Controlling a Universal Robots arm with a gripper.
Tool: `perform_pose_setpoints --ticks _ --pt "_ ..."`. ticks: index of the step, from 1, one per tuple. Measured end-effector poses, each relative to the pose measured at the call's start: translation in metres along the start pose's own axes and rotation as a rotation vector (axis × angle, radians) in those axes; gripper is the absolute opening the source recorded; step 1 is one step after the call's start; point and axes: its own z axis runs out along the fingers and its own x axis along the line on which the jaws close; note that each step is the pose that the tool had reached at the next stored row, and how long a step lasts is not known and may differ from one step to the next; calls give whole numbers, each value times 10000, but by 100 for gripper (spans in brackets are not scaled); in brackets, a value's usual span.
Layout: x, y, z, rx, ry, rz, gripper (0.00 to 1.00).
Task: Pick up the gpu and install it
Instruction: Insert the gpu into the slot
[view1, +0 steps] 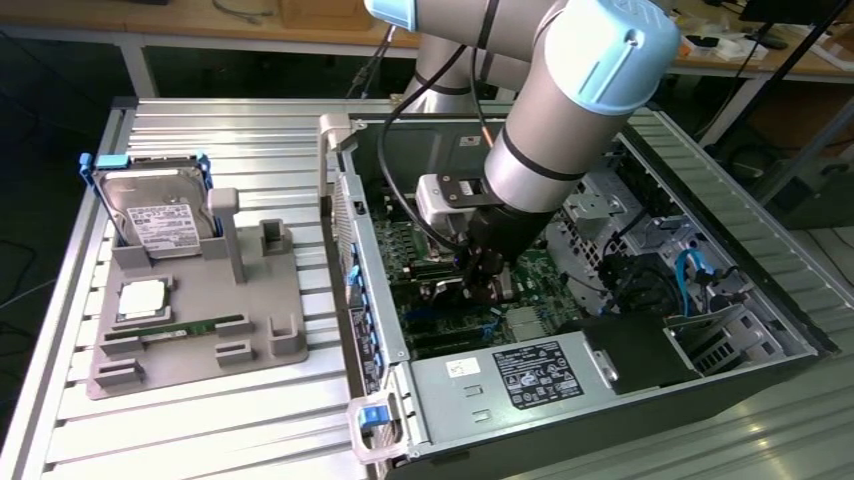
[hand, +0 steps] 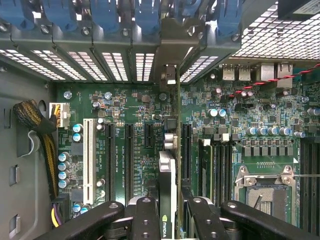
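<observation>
Gpu (hand: 167, 170) clamped edge-on in the gripper (hand: 170, 215), jaws drawn narrow onto the card's two faces, one black finger (hand: 145, 217) on each side of the upper edge. Seen from straight above in the wrist view as a thin line running across the motherboard (hand: 125, 105), between two of the long black expansion slots, with the silvery bracket (hand: 171, 75) up against the slotted rear wall of the case, under the blue latches (hand: 147, 15). Seated in a slot or hanging just above one: cannot tell. In the exterior view, gripper (view1: 477, 272) low inside the open computer case (view1: 747, 250), near the middle of the board, well apart from the grey parts holder (view1: 200, 330) and its hard drive (view1: 158, 215) on the exterior view's left. Judged light and stiff: a thin board, rigid along its length but not made for twisting, with small parts on its faces and a contact edge underneath. Likely fragile under side load, so best taken by the flat faces along the upper edge, clear of bracket and contacts. Smooth faces, probably a little slippery; firm but not crushing squeeze called for. Relative to the hand: directly between the fingers and reaching down past them toward the board, long axis across the jaws' closing direction, bracket end stretching out ahead of the fingers, other end hidden under the gripper.
</observation>
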Motion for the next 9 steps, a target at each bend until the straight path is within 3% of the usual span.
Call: perform_pose_setpoints --ticks 9 --pt "-22 0 2 0 4 0 27"
